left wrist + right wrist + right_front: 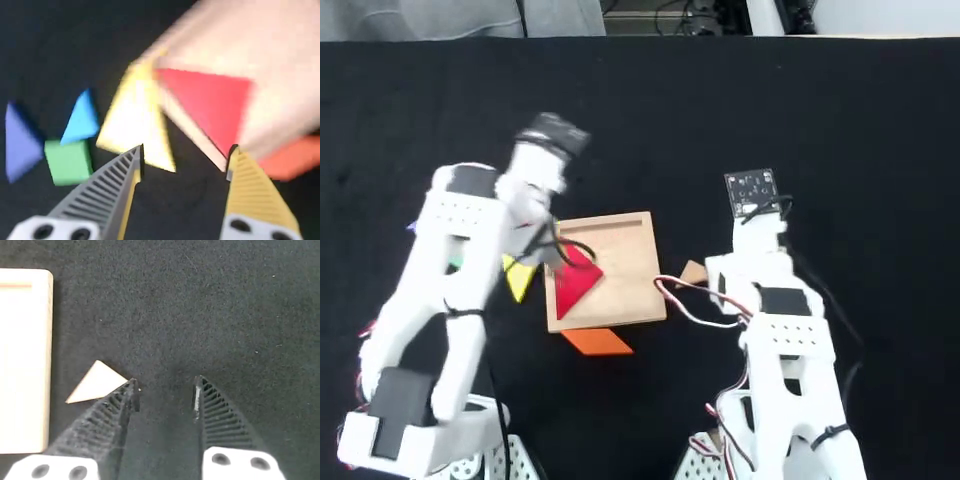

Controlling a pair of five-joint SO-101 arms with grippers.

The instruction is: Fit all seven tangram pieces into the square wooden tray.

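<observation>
- Far left, a dark blue triangle point(20, 142), a light blue triangle point(82, 117) and a green square point(67, 161) lie close together on the black cloth, outside the tray.
- The yellow triangle point(135, 125) lies with its far tip over the tray's rim at the far left corner and looks like the piece in hand.
- The left pincer point(187, 152) hangs low there, jaws wide apart and holding nothing. One fingertip is at the yellow triangle's edge, the other toward the rim.
- I judge it should centre both jaws across the yellow triangle before closing, so the rim is not caught too.
- The tray point(625, 245) holds the red triangle point(578, 275) on its left side, which a careless lift could knock.
- An orange piece point(597, 342) lies just outside the tray's near edge.
- A pale triangle point(95, 382) lies on the cloth between the tray and the right pincer point(165, 385). That pincer is open and empty, with one fingertip just beside the triangle.
</observation>
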